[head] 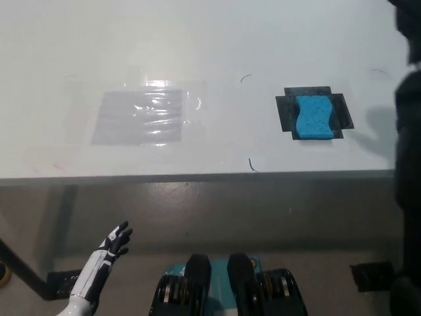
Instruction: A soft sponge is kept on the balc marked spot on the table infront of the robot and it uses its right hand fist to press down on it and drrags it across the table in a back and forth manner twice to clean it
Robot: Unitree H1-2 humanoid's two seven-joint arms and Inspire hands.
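A blue sponge (312, 117) with a waisted outline lies flat on the black marked spot (285, 112) at the right of the white table (217, 46). My black right arm (408, 131) rises along the picture's right edge, to the right of the sponge and not touching it. Its upper end at the top right corner (409, 20) is cut off and dark, so the hand's state is unclear. My white left hand (116, 241) rests low at the lower left, below the table's front edge, open with fingers apart and holding nothing.
A shiny clear film patch (141, 117) is stuck to the table left of centre. Small dark curved marks (251, 164) lie near the front edge (197, 176). Grey floor shows below the table.
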